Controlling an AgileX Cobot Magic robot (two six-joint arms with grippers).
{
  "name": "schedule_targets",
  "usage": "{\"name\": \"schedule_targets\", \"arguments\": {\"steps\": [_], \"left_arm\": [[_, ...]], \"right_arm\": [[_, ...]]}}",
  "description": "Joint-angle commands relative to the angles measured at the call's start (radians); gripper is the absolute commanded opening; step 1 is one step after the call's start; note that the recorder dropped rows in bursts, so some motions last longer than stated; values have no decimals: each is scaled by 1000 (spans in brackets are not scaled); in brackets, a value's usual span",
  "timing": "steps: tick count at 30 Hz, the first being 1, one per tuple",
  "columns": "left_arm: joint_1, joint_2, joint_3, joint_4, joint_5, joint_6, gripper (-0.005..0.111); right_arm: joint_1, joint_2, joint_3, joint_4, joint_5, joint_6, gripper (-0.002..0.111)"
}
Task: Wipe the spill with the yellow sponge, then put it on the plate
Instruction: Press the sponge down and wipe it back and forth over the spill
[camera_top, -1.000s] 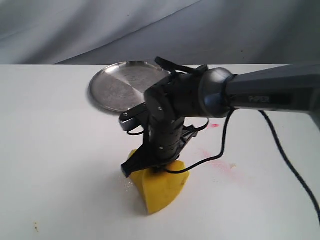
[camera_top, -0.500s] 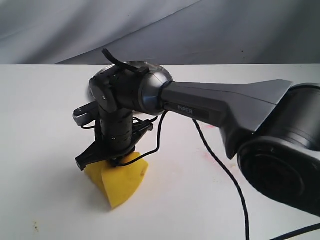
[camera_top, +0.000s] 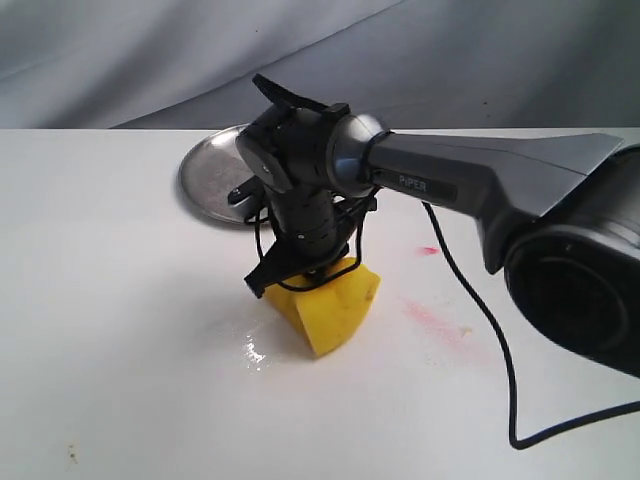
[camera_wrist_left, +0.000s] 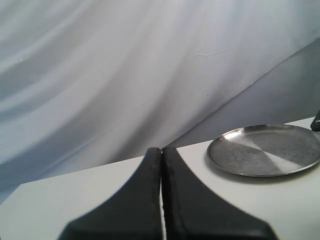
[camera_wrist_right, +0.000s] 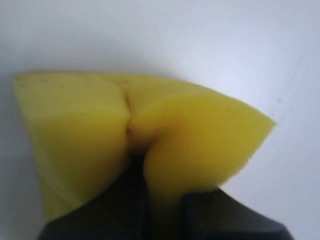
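The yellow sponge (camera_top: 332, 305) is pressed on the white table, squeezed into a wedge, with my right gripper (camera_top: 312, 282) shut on it from above. Up close, the sponge (camera_wrist_right: 150, 125) bulges round the dark fingers (camera_wrist_right: 220, 215) and folds at a crease. A thin glossy wet smear, the spill (camera_top: 251, 350), lies just left of the sponge; its colour barely shows. The silver plate (camera_top: 210, 175) sits behind, partly hidden by the arm. My left gripper (camera_wrist_left: 161, 152) is shut and empty, well above the table, with the plate (camera_wrist_left: 265, 150) ahead of it. It is out of the exterior view.
Pink-red streaks (camera_top: 432, 320) and a small red mark (camera_top: 428, 250) stain the table right of the sponge. A black cable (camera_top: 480, 330) trails from the right arm across the table. A grey cloth backdrop (camera_top: 300, 50) hangs behind the table.
The right gripper swept the sponge left across the table, then back right and nearer the plate. A wet glossy trace now shows where it passed.
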Motion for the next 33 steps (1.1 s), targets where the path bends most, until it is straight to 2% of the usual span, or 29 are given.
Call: {"name": "schedule_targets", "arguments": {"steps": [1,7,10,14,17,19,21,23,28,33], "left_arm": [[4,-3,-3,-7,-6,-9,0],[4,-3,-3,-7,-6,-9,0],[4,-3,-3,-7,-6,-9,0],[4,-3,-3,-7,-6,-9,0],[4,-3,-3,-7,-6,-9,0],[4,-3,-3,-7,-6,-9,0],[4,-3,-3,-7,-6,-9,0],[4,-3,-3,-7,-6,-9,0],[4,-3,-3,-7,-6,-9,0],[4,-3,-3,-7,-6,-9,0]], "right_arm": [[-29,-39,106,-88,27,3,0],[-29,-108,287,-79,27,10,0],[-27,-155,382,30,-24,-16,0],[-3,-217,445,293,-163,-181,0],[47,-230,445,506,-373,-280,0],[74,-223,445,538,-509,-282,0],[79,-203,420,520,-554,-262,0],[60,-174,341,392,-482,-141,0],[11,-159,263,-58,-212,135,0],[-1,-159,265,-88,-78,140,0]]}}
